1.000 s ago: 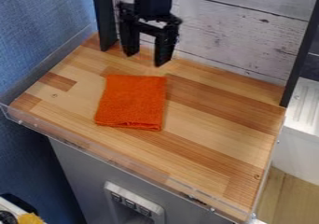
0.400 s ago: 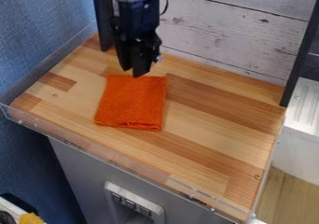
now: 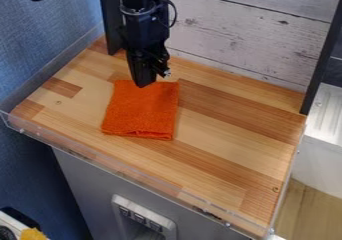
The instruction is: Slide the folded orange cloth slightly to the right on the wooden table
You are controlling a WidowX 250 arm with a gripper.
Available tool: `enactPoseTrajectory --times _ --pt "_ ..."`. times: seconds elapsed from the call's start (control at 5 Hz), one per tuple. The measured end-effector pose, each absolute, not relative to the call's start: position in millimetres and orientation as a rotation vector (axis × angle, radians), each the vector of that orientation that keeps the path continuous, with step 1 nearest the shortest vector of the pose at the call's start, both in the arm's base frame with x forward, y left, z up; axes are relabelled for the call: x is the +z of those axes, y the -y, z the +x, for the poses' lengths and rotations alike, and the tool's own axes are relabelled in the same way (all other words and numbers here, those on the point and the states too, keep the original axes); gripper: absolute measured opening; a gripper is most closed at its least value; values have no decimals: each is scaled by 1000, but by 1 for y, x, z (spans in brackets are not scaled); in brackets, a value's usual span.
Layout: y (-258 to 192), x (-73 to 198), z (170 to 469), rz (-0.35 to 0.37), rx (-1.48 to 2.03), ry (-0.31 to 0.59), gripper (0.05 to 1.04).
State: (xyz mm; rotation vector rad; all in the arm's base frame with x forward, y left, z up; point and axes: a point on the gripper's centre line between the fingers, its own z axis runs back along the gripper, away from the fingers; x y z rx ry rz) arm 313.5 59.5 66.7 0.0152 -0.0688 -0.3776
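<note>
Camera view: see black gripper (image 3: 145,83) at the twelve o'clock edge of folded orange cloth (image 3: 141,110) (released or clenched, cannot tell), above wooden countertop (image 3: 230,126).

Guys, I'm working in what's looking like a lab mockup: plank backdrop (image 3: 247,39), wood counter (image 3: 227,129), clear plastic lip (image 3: 143,178).

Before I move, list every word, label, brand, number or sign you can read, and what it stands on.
There is no text I can read.
Orange cloth: no lettering visible.
Wooden surface: none visible.
Dark buttons on the gray front panel: any marks are too small to read.
</note>
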Motion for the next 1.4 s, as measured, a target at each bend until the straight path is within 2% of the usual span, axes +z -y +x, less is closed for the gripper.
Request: enactPoseTrajectory --times 0.4,0.8,1.2,1.4 --pt "-57 40 317 -16 -407 57 59" --pt "-55 21 311 -42 -396 8 59" --pt "-58 16 310 -32 -383 -30 59" --pt "-45 23 319 -17 -349 -35 59"
